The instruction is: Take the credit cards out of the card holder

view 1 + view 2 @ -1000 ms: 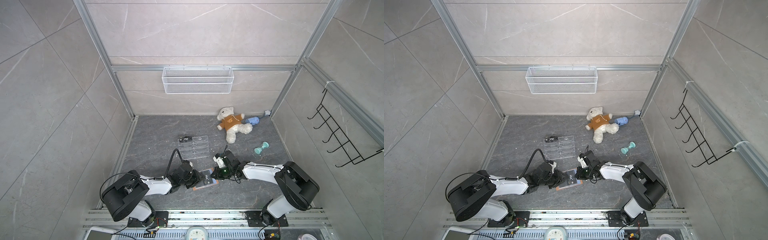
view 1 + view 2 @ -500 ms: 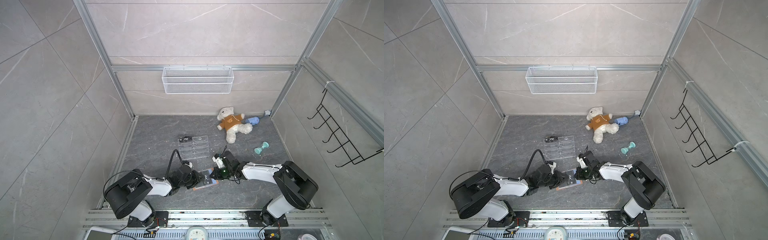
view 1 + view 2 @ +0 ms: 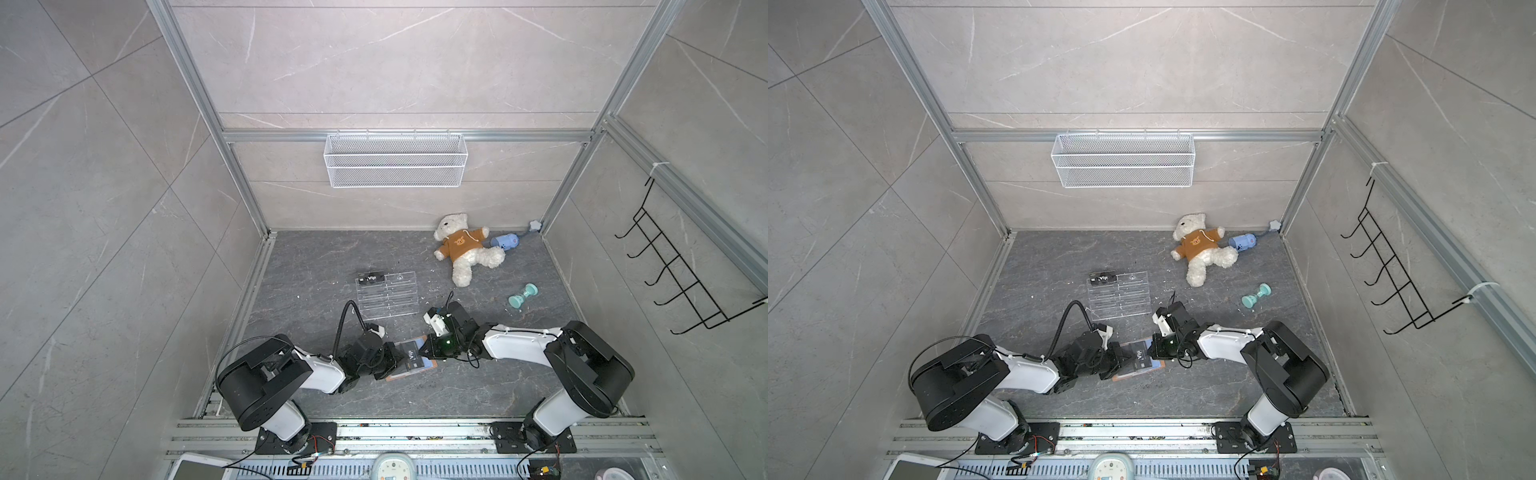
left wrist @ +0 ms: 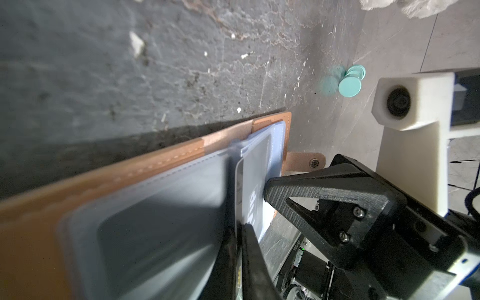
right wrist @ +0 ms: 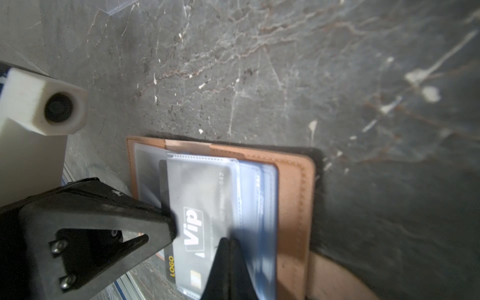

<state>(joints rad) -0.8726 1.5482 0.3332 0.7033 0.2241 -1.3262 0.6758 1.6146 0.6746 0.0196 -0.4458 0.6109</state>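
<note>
Tan leather card holder [image 5: 296, 194] open flat on the tabletop [image 5: 259, 78], between your arms.
Your left gripper [image 4: 240, 228] has its jaws pinched on the edge of the Vip credit card [image 5: 200, 215], poking out of its sleeve [image 5: 257, 197]; right gripper [image 5: 228, 241] jaws closed tight, tips on that sleeve.

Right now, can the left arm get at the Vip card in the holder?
Likely yes: the left fingers are shut on the credit card's bared edge; the right fingers pinch the card holder's sleeve.
</note>
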